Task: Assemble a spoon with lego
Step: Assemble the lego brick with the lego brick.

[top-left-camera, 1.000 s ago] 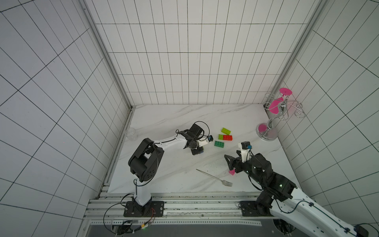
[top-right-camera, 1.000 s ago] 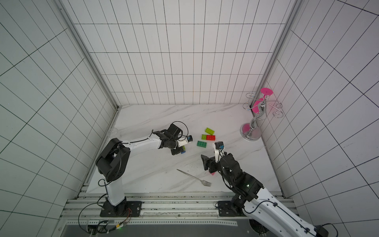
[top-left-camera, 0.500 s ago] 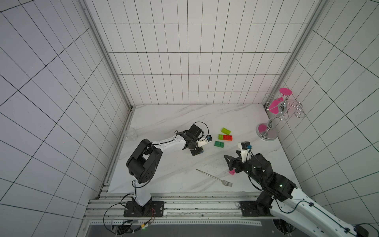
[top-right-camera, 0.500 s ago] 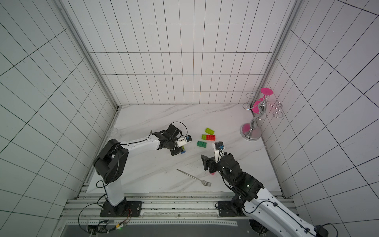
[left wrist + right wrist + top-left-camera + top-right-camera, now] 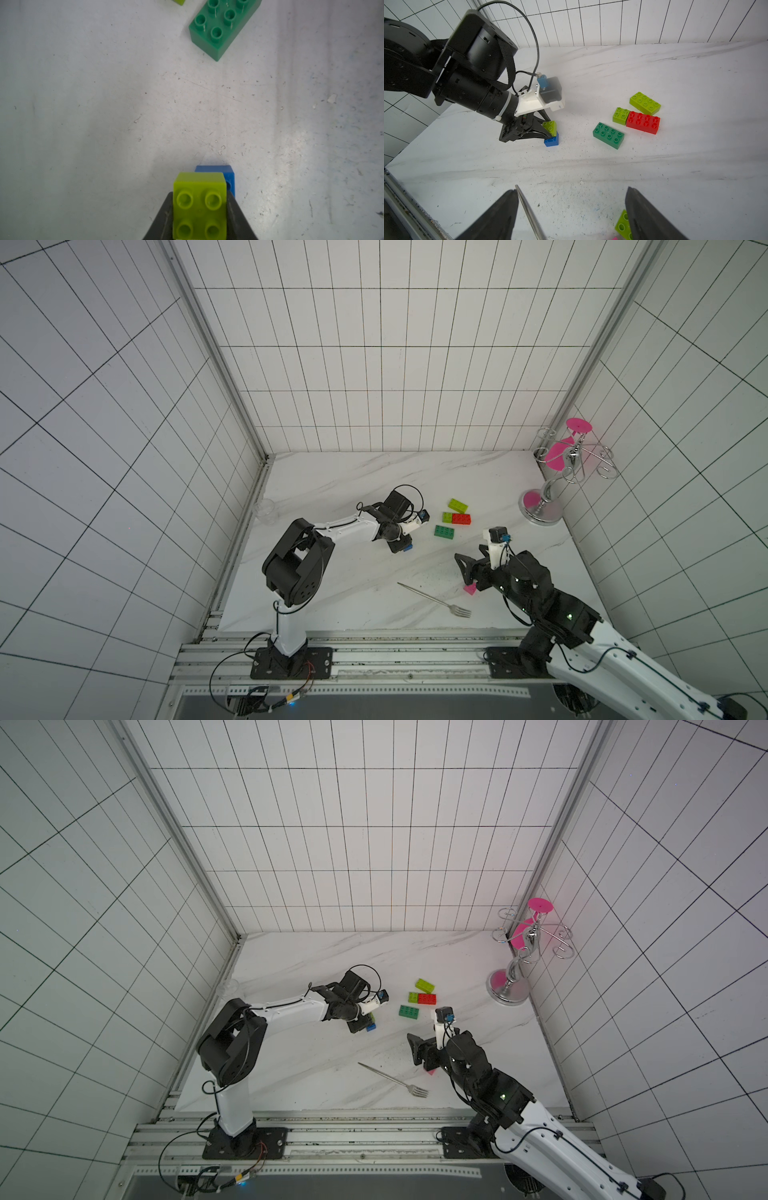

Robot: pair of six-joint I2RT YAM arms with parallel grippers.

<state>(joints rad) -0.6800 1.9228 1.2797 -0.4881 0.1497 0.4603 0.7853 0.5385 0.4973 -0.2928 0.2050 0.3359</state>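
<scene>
Roughly mid-frame in both top views, the left gripper (image 5: pixel 400 546) is clamped narrow on a small lime-green square studded brick (image 5: pixel 371 1017), right over a small blue square brick (image 5: pixel 408 548) on the white marble tabletop (image 5: pixel 353 472). The loose lego lies just to its right in the frame: a dark green rectangular brick (image 5: pixel 444 531), a red rectangular brick (image 5: pixel 461 519), a lime-green rectangular brick and another small lime-green square one. Lower right, the right gripper (image 5: pixel 468 577) stands wide and empty, with a pink brick (image 5: pixel 470 590) just beside it.

From the left wrist, the lime-green square studded brick (image 5: pixel 199 205) fills the gap between the fingers. The blue square brick (image 5: pixel 227 176) pokes out beneath it, beyond it and off to one side.

From the right wrist, the lime brick sits tilted on the blue one, one edge down, not seated. No spoon exists yet, only this likely start of a stem. The next move probably turns on levelling and squaring lime over blue, and the left arm is plainly the nearer.
</scene>
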